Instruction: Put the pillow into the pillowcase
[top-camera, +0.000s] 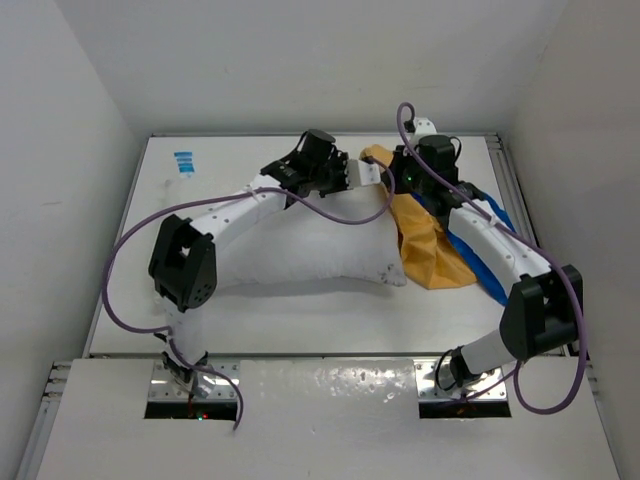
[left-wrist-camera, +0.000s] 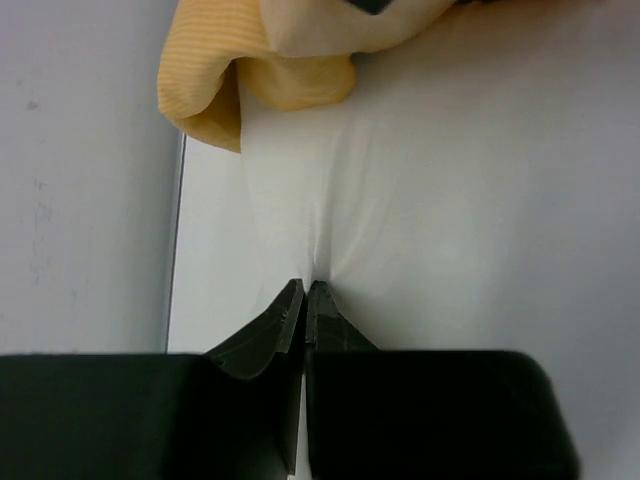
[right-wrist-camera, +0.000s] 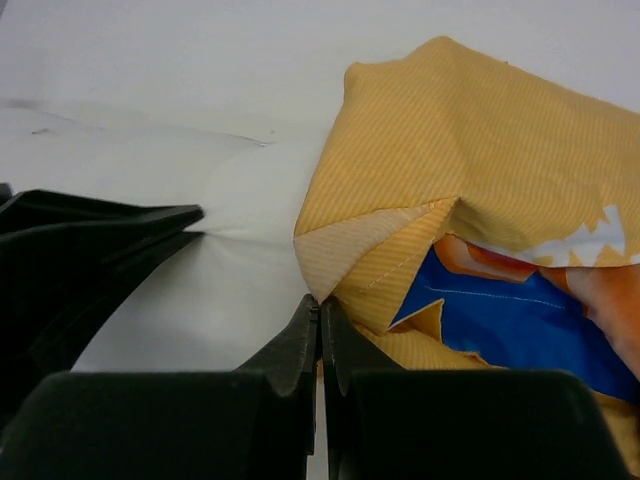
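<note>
The white pillow (top-camera: 310, 245) lies across the middle of the table. The pillowcase (top-camera: 432, 250), orange-yellow outside with blue showing, lies crumpled against the pillow's right end. My left gripper (top-camera: 366, 172) is at the pillow's far right corner. In the left wrist view it (left-wrist-camera: 305, 288) is shut on a pinch of the pillow's white fabric (left-wrist-camera: 440, 200), with the pillowcase's orange edge (left-wrist-camera: 250, 70) just beyond. My right gripper (top-camera: 397, 176) is close beside it. In the right wrist view it (right-wrist-camera: 321, 302) is shut on the pillowcase's orange hem (right-wrist-camera: 400, 250), with blue lining (right-wrist-camera: 510, 320) showing inside.
White walls enclose the table on the left, back and right. A small blue-and-white label (top-camera: 183, 162) lies at the table's far left. The two grippers are almost touching; the left gripper's fingers (right-wrist-camera: 100, 230) show in the right wrist view.
</note>
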